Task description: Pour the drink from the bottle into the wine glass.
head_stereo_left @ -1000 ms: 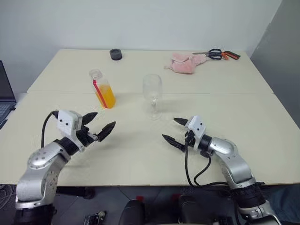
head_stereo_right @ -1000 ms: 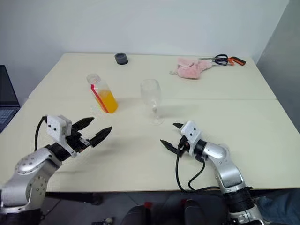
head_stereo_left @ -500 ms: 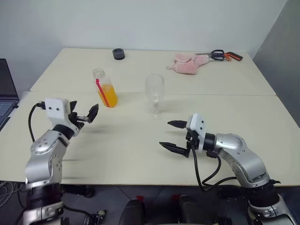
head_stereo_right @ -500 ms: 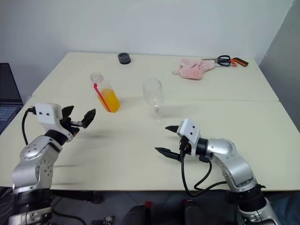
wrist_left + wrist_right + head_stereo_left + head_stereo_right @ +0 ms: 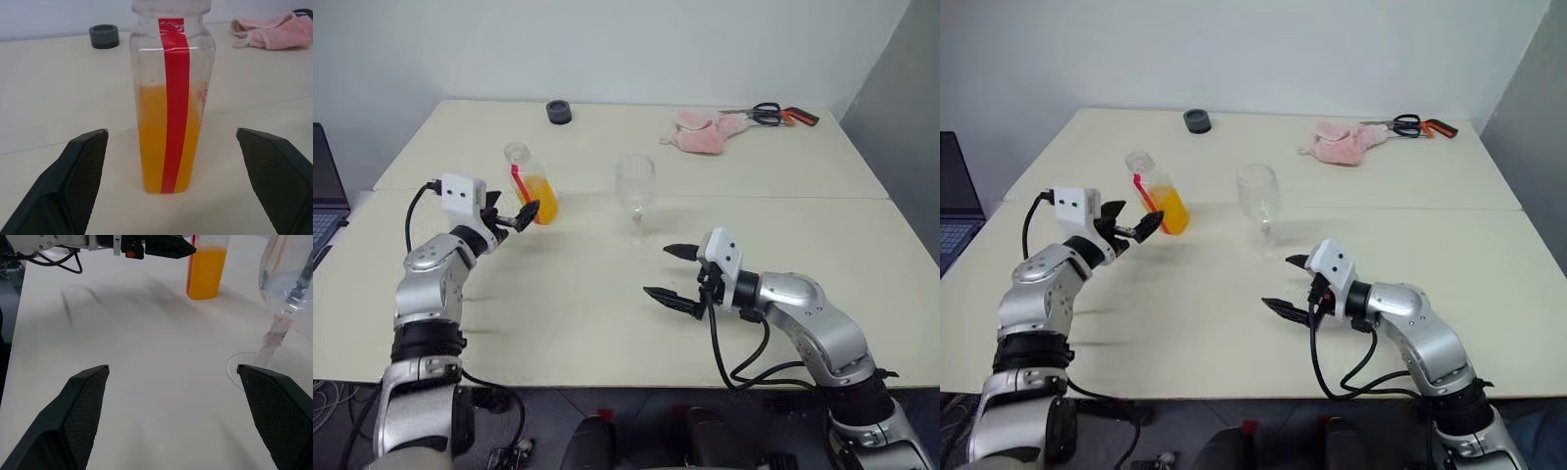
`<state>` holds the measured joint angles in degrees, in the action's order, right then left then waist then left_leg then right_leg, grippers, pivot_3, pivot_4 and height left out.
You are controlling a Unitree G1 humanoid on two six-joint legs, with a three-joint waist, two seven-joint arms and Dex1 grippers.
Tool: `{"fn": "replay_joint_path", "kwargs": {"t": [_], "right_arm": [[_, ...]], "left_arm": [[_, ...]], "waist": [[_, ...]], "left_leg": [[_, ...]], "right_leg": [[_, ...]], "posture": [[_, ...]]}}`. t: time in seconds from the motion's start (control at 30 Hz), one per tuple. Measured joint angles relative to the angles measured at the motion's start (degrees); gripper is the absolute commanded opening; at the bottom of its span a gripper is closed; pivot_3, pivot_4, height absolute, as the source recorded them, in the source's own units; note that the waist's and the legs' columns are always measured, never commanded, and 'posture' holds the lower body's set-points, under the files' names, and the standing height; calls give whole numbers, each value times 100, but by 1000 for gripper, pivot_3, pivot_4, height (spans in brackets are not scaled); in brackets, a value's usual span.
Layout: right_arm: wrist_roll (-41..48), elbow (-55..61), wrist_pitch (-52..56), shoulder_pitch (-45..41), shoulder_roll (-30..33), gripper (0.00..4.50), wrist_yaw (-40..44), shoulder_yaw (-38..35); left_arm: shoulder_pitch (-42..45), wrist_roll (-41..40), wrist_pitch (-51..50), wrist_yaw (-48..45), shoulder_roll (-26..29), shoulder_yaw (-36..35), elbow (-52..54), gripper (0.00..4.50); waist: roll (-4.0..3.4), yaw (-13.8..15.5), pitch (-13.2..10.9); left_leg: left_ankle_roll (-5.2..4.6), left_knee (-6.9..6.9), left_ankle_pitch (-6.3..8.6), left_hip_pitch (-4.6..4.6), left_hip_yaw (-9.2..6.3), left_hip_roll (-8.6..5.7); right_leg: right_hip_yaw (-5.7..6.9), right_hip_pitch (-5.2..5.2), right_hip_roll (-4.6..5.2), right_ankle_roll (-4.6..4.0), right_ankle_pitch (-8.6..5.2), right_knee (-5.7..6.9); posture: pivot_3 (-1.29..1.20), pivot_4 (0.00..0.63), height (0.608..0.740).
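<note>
I am holding my left gripper (image 5: 516, 217) just in front of the bottle (image 5: 530, 184), fingers spread wide apart and nothing between them. In the left wrist view the bottle (image 5: 172, 98) is standing upright and centred in the gap between the two black fingers (image 5: 73, 186), apart from both, with its red label stripe facing the camera. The drink (image 5: 151, 137) is filling the lower part of it, about half its height. No cap is showing on its neck in the head views.

The bottle is standing on the table (image 5: 607, 313) towards the left edge, just on the near side of the seam where the two tabletops meet. The wine glass (image 5: 634, 196) is standing upright near the middle of the table, to the right of the bottle and well apart from it, empty as far as I can tell.

I am keeping my right gripper (image 5: 674, 274) over the table nearer the front edge, on the near side of the glass and clear of it, its fingers also wide apart and empty.

Along the far edge are lying a small dark round cap-like object (image 5: 558, 112), a pink cloth (image 5: 700, 130), and scissors with black and orange handles (image 5: 773, 115).
</note>
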<state>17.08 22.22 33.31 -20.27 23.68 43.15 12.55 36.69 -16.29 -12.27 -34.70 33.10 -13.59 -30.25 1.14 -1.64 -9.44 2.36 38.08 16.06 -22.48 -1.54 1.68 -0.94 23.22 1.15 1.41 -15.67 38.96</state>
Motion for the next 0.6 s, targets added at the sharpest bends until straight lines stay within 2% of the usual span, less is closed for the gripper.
{"fn": "replay_joint_path", "kwargs": {"t": [0.4,0.5,0.6], "right_arm": [[11,23,86,-4,-23,4468,-169,-2],[30,28,86,-3,-35,4500,-201,-1],[65,28,85,-3,-37,4500,-207,0]], "left_arm": [[1133,315,691,-307,-15,139,-1743,4500],[1430,394,916,-302,-17,155,-2204,3923],[1594,417,1046,-319,-23,159,-2499,3010]], "waist": [[1,0,0],[1,-1,0],[1,-2,0]], "left_leg": [[0,1,0,-7,-1,0],[0,2,0,-8,0,-1],[0,2,0,-8,-1,0]], "right_leg": [[4,4,-1,0,0,-1],[4,4,0,0,0,-1],[4,5,0,0,0,-1]], "posture": [[0,150,740],[0,150,740],[0,150,740]]}}
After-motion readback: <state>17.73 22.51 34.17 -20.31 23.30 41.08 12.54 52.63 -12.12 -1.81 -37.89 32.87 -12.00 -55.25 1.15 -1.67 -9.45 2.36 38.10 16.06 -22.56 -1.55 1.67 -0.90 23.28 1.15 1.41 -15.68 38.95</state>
